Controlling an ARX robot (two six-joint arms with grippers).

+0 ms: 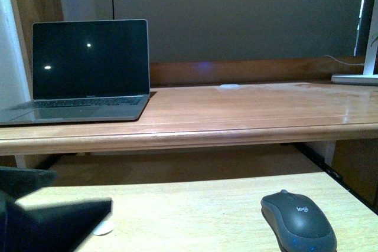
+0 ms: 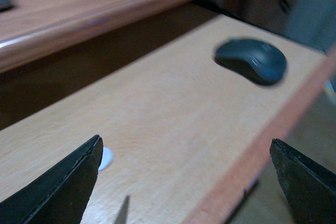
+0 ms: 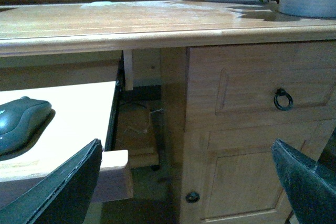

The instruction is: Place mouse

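Mouse [image 1: 298, 221] on pull-out tray [image 1: 195, 205], robot's right end, near front edge, below desk top [image 1: 236, 110]. I judge it light, rigid, with smooth domed shell, likely slippery. I'd pinch across narrow sides, low, not over dome. Left gripper [image 2: 185, 145] spread wide, nothing held, well apart from mouse. Right gripper [image 3: 185, 145] wide open too, empty, mouse off to one side. Small white disc [image 2: 105, 158] on tray by left finger. Drawer [image 3: 252, 85] and cabinet door [image 3: 247, 177] shut, contents hidden. Laptop [image 1: 82, 72] open on desk, screen dark.
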